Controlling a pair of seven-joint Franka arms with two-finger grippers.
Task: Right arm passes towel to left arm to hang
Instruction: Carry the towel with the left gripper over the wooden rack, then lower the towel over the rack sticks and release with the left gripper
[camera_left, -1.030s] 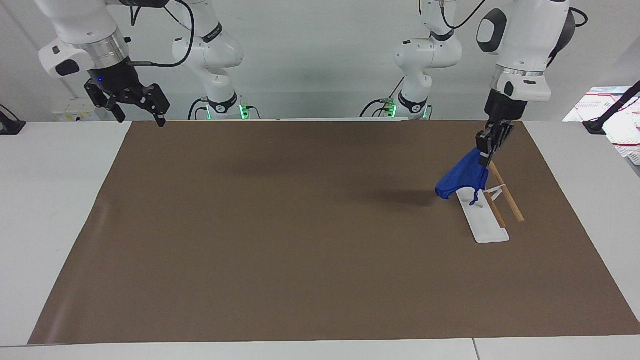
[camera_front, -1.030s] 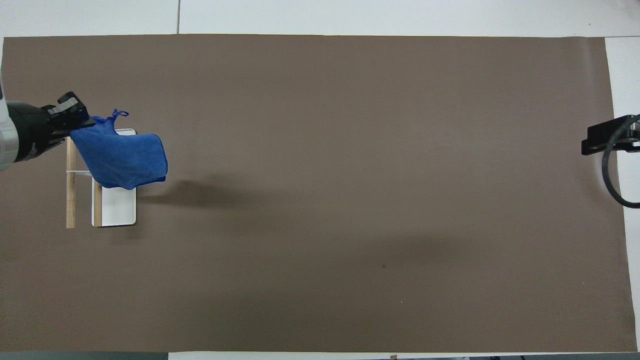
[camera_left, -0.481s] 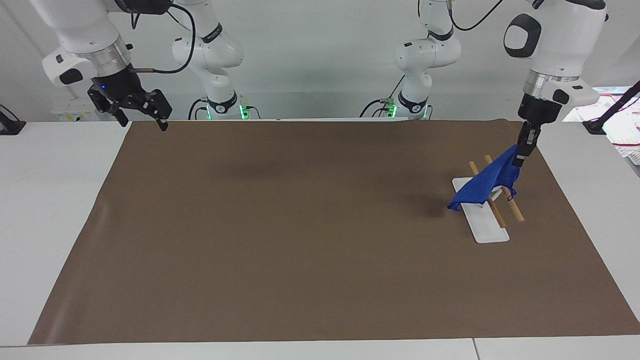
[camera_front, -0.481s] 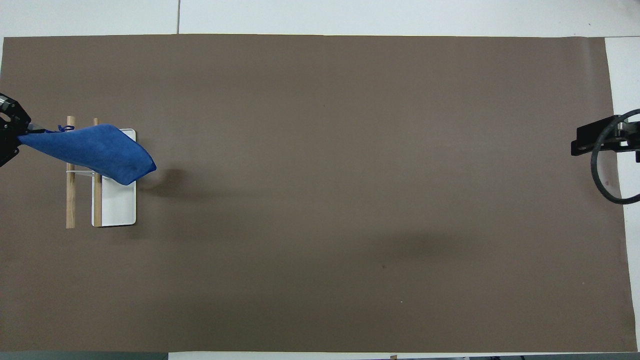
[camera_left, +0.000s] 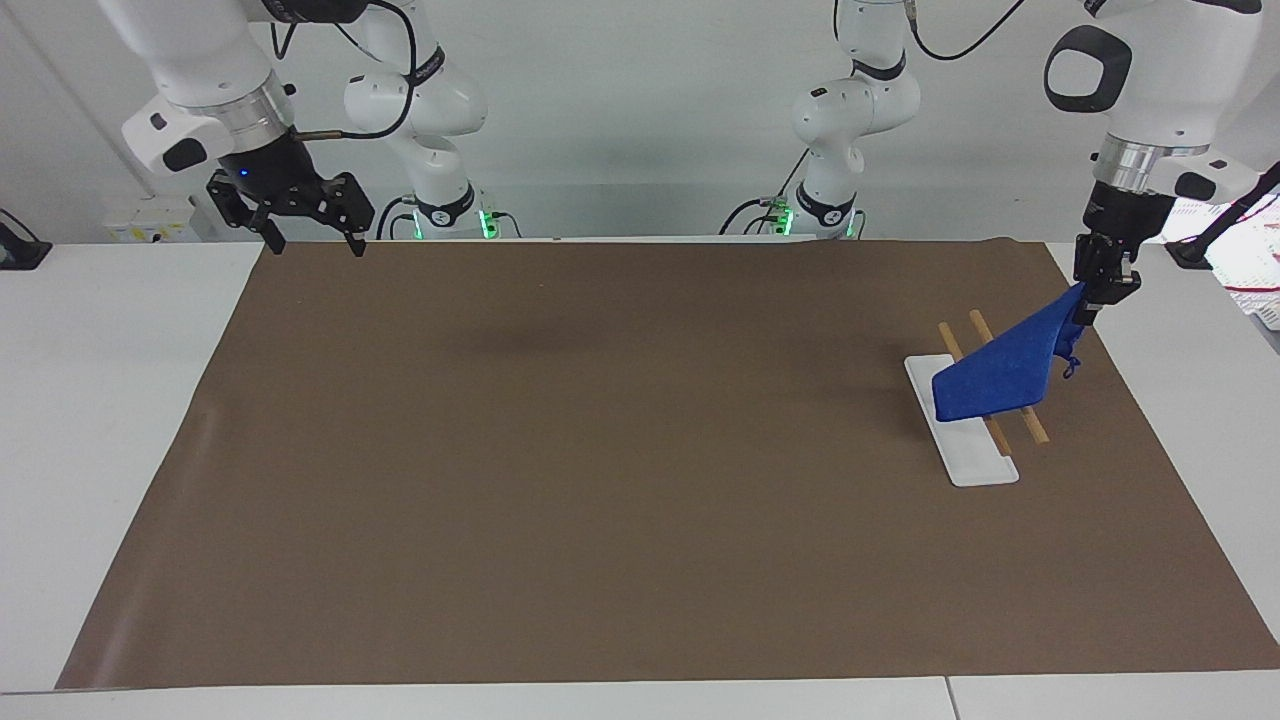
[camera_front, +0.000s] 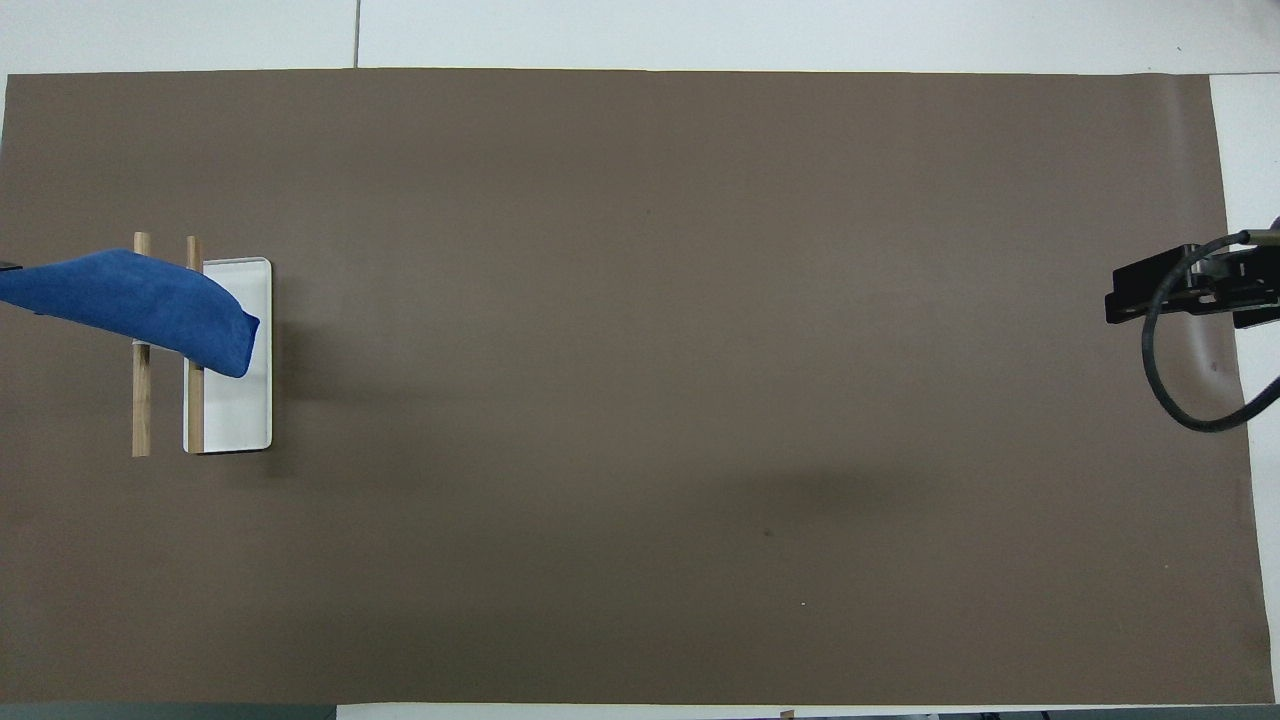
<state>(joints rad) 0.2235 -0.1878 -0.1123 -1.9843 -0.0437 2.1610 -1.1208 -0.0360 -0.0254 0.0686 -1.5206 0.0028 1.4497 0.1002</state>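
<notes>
1. One small blue towel (camera_left: 1003, 370) hangs in the air at the left arm's end of the table, stretched at a slant. Its upper corner is pinched in the left gripper (camera_left: 1095, 300), and its lower part drapes across the two wooden rails (camera_left: 1030, 428) of a small rack.
2. A short blue string (camera_left: 1070, 362) dangles from the towel just below the held corner.
3. The rack stands on a white base plate (camera_left: 975, 462), which lies on a brown mat (camera_left: 600, 450) covering most of the white table (camera_left: 90, 400).
4. The left gripper is clenched on the towel's corner and points downward, over the mat's edge at the left arm's end of the table.
5. The right arm (camera_left: 200, 90) waits. Its gripper (camera_left: 310, 235), marked by a small blue light, hangs with its fingers spread wide and grasping nothing, over about the middle of the mat's edge at the right arm's end of the table, well apart from the towel.
</notes>
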